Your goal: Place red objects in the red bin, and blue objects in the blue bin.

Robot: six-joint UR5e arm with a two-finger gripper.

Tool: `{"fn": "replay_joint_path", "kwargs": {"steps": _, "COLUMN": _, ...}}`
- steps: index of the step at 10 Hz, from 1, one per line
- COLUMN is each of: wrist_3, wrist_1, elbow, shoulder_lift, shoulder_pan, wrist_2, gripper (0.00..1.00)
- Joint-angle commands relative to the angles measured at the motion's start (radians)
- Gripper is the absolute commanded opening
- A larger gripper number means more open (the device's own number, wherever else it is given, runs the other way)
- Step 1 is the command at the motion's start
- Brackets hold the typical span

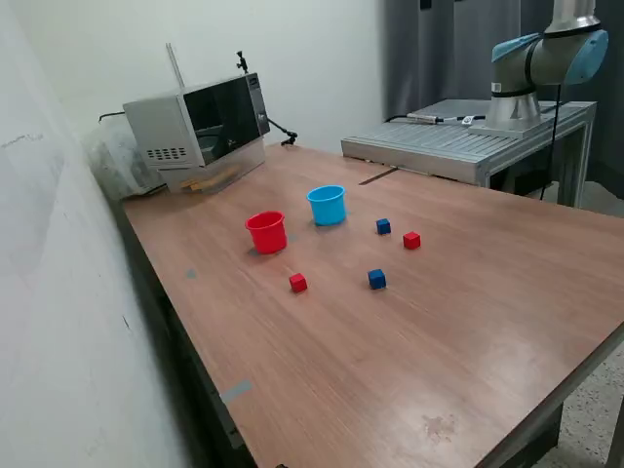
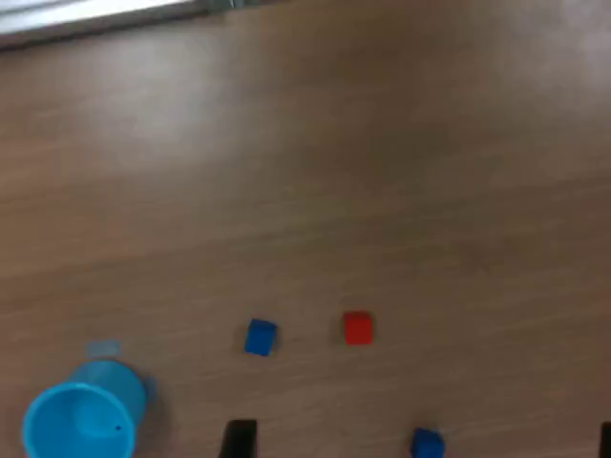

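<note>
1. The wooden surface takes up most of the exterior view; its near corners are cut off by the picture's edge, and a grey scrap of tape lies close to its edge on the exterior view's left.
2. Nearest of the task's things are a red cube and a blue cube, lying apart from each other in the middle of the surface.
3. Behind them lie a second blue cube and a second red cube, near each other but not touching.
4. The red cup and the light-blue cup stand upright just beside each other, further toward the far edge. The light-blue cup is empty; what is inside the red cup cannot be made out.
5. At the far corner sits a grey box with a dark window, and past the far edge is a metal stand carrying the arm's base. The arm is cut off above that.
6. The gripper does not show in the exterior view. In the blurred wrist view only two dark finger tips poke in at the picture's edge, set wide apart, with nothing between them; the light-blue cup there is partly cropped.
</note>
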Motion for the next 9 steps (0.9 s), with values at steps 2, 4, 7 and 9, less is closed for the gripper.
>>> {"fn": "replay_joint_path", "kwargs": {"steps": 2, "wrist_3": 0.057, "wrist_1": -0.376, "elbow": 0.17, "shoulder_lift": 0.237, "shoulder_pan": -0.01, "wrist_2": 0.005, "gripper": 1.0}}
{"fn": "replay_joint_path", "kwargs": {"steps": 4, "wrist_3": 0.095, "wrist_1": -0.526, "elbow": 0.231, "shoulder_lift": 0.398, "shoulder_pan": -0.055, "wrist_2": -0.001, "gripper": 1.0}}
{"fn": "replay_joint_path", "kwargs": {"steps": 7, "wrist_3": 0.096, "wrist_1": -0.617, "elbow": 0.25, "shoulder_lift": 0.5, "shoulder_pan": -0.128, "wrist_2": -0.013, "gripper": 1.0}}
{"fn": "replay_joint_path", "kwargs": {"steps": 9, "wrist_3": 0.095, "wrist_1": -0.636, "elbow": 0.241, "shoulder_lift": 0.529, "shoulder_pan": -0.18, "wrist_2": -0.026, "gripper": 1.0}}
